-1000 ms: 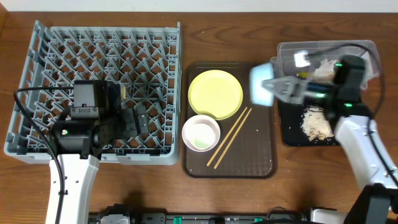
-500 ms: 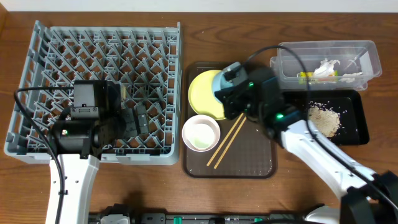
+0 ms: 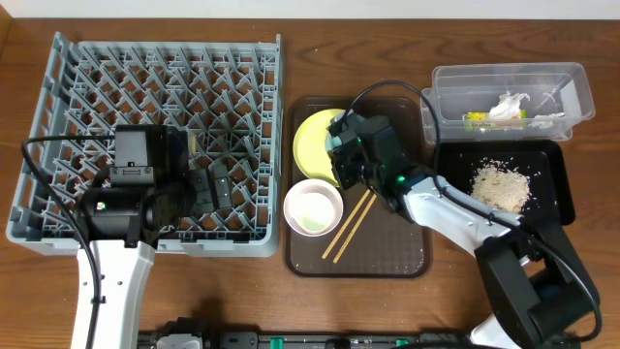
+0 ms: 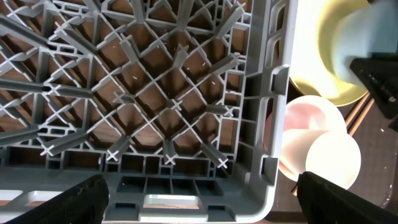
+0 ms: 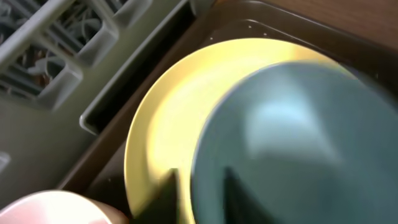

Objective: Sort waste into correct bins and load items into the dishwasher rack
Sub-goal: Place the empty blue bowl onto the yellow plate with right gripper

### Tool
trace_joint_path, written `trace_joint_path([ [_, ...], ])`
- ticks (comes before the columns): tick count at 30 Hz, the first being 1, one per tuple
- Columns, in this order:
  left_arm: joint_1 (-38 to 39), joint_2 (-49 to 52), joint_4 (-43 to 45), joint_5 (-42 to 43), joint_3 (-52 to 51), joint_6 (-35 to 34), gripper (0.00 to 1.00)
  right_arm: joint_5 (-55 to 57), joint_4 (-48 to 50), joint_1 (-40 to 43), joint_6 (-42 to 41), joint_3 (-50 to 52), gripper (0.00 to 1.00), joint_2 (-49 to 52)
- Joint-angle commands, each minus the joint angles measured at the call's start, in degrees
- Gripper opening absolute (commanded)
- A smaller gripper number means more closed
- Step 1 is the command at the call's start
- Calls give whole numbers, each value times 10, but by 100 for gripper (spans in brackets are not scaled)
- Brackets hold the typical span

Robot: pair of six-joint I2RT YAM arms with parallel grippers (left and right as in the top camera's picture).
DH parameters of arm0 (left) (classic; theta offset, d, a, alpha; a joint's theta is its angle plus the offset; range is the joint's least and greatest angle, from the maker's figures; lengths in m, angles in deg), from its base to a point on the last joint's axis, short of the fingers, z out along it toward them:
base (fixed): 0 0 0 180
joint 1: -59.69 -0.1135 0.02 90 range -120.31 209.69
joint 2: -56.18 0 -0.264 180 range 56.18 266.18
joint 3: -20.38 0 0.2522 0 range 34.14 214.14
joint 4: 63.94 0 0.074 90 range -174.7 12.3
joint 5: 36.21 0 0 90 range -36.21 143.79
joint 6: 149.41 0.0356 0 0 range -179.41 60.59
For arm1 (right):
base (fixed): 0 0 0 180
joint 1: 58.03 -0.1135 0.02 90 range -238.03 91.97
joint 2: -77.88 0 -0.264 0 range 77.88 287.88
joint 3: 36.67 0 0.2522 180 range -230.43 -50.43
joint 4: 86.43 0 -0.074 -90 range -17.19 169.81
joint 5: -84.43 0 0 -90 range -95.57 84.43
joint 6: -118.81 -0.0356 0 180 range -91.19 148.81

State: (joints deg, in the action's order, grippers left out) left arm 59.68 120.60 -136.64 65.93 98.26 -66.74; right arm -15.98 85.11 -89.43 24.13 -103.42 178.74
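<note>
Where the right gripper (image 3: 341,155) hangs low over the brown serving tray (image 3: 407,257), the light blue bowl (image 5: 280,143) fills its wrist view, blurred, just above or on the round yellow plate (image 5: 168,137). Dark finger shapes sit at the bowl's near rim, but I cannot tell whether the jaws are pinching it or standing free of it. The plate lies at the tray's far left corner. Just in front of it is the white bowl (image 3: 313,206), with what looks like the small white cup (image 4: 333,155) inside, and the wooden chopsticks (image 3: 356,225) lie slanted beside that bowl. The left gripper (image 4: 202,205) has its jaws spread wide and empty, poised above the near right part of the grey dishwasher rack (image 3: 58,116), which sits on the bench (image 3: 484,39) just left of the brown tray. At the far right, the clear tub (image 3: 581,97) holds the crumpled white tissue (image 3: 509,105) and the yellow-green wrapper (image 3: 472,120). In front of the tub, the black tray (image 3: 557,208) holds the beige crumbs (image 3: 501,187).
</note>
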Motion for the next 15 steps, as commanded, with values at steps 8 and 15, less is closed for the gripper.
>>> trace_joint_path([
  [8,-2,3,3,7,8,0,98,-36,-36,7,9,-6,58,-43],
  [15,2,3,24,34,8,0,98,-36,-178,55,9,-6,68,-179],
])
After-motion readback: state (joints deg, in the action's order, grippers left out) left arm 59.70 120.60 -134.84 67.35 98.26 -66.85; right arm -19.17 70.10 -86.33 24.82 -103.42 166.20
